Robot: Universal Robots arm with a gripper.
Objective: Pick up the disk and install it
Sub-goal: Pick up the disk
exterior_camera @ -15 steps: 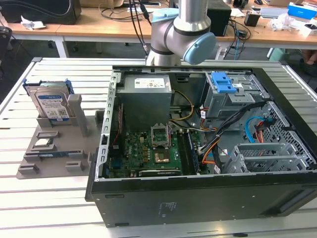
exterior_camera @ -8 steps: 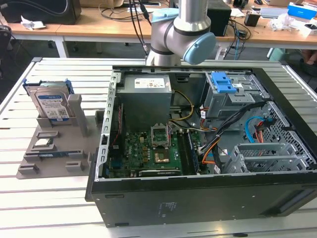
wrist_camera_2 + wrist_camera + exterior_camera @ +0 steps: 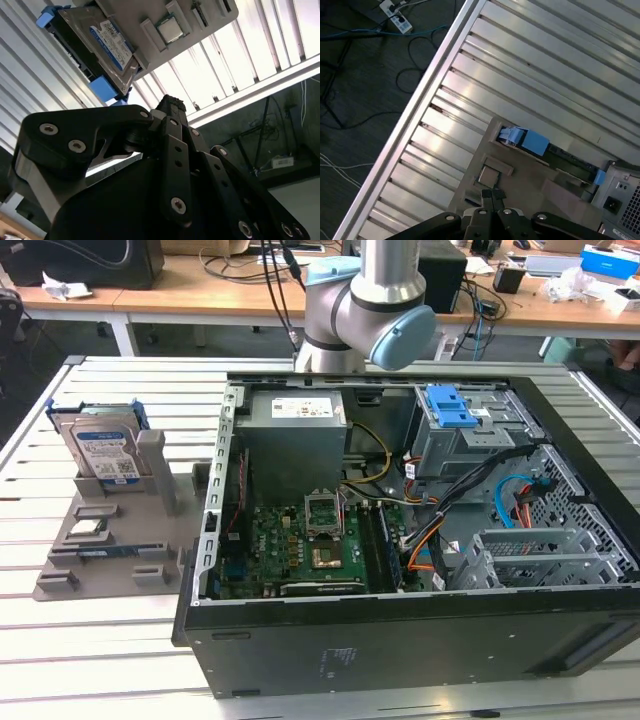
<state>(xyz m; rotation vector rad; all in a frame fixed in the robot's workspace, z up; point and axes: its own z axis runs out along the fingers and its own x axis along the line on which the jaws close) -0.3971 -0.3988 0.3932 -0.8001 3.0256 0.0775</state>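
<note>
1. One black gripper (image 3: 493,194) is seen in both wrist views; its fingertips are pressed together and nothing is held between them.
2. The gripper is kept clear of a grey holder (image 3: 540,192), toward which it is pointed; nothing is touched.
3. The disk (image 3: 102,42) is stood on edge in a slot of that holder, with its white-and-blue label turned outward and its blue frame seen along its edges.
4. A small square chip (image 3: 170,30) is laid flat in a recess of the holder, near the disk.
5. In the exterior view, the holder is set on a slatted metal table (image 3: 110,640) at the exterior view's left, with the disk upright at its far end.
6. An open computer case (image 3: 400,645) is laid just beside the holder, toward the exterior view's right.
7. The robot arm (image 3: 370,310) is seen behind the case.
</note>
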